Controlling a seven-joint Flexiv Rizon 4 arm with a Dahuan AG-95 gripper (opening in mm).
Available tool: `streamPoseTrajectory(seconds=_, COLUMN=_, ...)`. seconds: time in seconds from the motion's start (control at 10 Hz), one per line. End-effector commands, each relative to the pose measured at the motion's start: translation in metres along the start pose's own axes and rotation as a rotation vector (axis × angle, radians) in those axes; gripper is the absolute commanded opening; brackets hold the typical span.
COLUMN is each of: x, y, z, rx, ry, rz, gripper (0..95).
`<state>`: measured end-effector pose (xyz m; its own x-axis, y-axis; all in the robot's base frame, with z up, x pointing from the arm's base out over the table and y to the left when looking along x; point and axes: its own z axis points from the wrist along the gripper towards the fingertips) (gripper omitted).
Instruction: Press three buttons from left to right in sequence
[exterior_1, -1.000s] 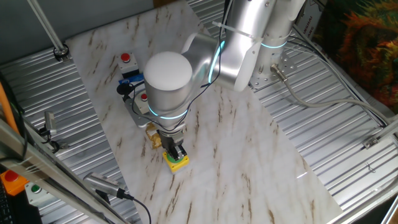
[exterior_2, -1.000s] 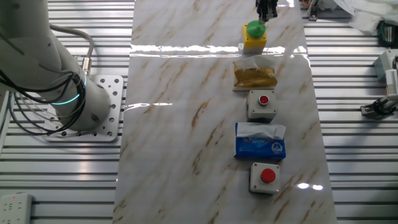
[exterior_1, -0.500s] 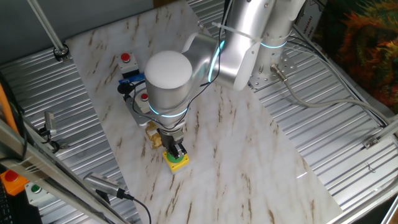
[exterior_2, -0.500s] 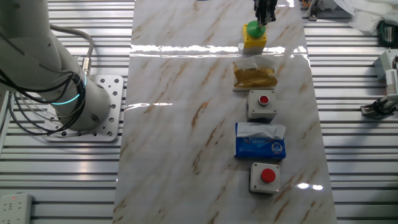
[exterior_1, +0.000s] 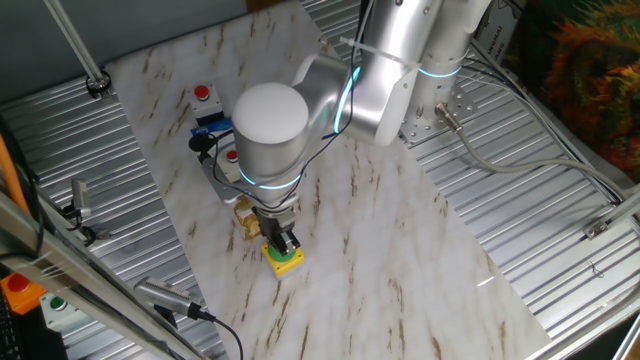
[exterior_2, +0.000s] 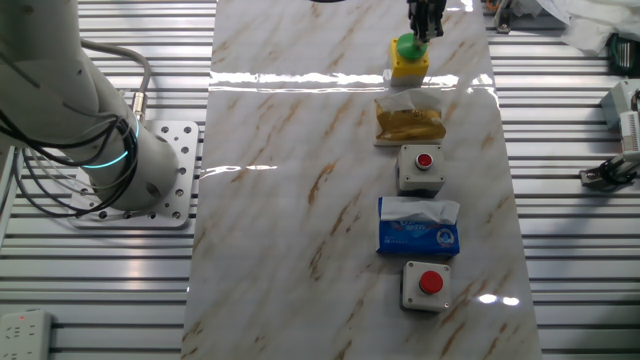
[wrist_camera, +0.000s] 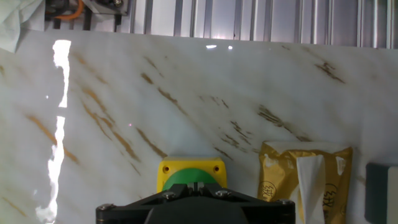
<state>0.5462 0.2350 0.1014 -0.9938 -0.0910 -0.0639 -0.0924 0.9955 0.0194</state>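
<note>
My gripper (exterior_2: 426, 30) stands right over the yellow box with the green dome cap (wrist_camera: 191, 177), and in the hand view my two fingertips meet each other in a closed point just at the near rim of the dome. So I judge I am at the press of this button, at the end of the row by one short edge of the table.

What can go wrong: the tip seems to sit toward one side of the dome and not on its crown. If I push there, the tip may slide off the round cap, or the light box may tip or shift on the smooth top, and the press will not count.

Just beside the yellow box lies the gold foil packet (exterior_2: 409, 119). If I drift toward it I will hit the packet and not the cap.

Farther along the same long edge come the first grey-white box with red cap (exterior_2: 421, 167), then a blue tissue pack (exterior_2: 418, 231), then the second grey-white box with red cap (exterior_2: 424, 286) near the opposite short edge.

The table (exterior_2: 290, 200) is a glossy marble-pattern sheet with bright reflections, lying on ribbed metal slats. My arm's base (exterior_2: 150, 170) is bolted beside one long edge.
</note>
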Motion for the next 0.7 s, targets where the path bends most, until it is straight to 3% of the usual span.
streamPoseTrajectory(seconds=0.1, x=-0.0003, y=0.0000, z=0.0005, rx=0.000, ry=-0.002, rz=-0.003, gripper=0.0)
streamPoseTrajectory(seconds=0.7, x=0.0037, y=0.0016, z=0.0011, rx=-0.002, ry=0.000, rz=-0.013, gripper=0.0)
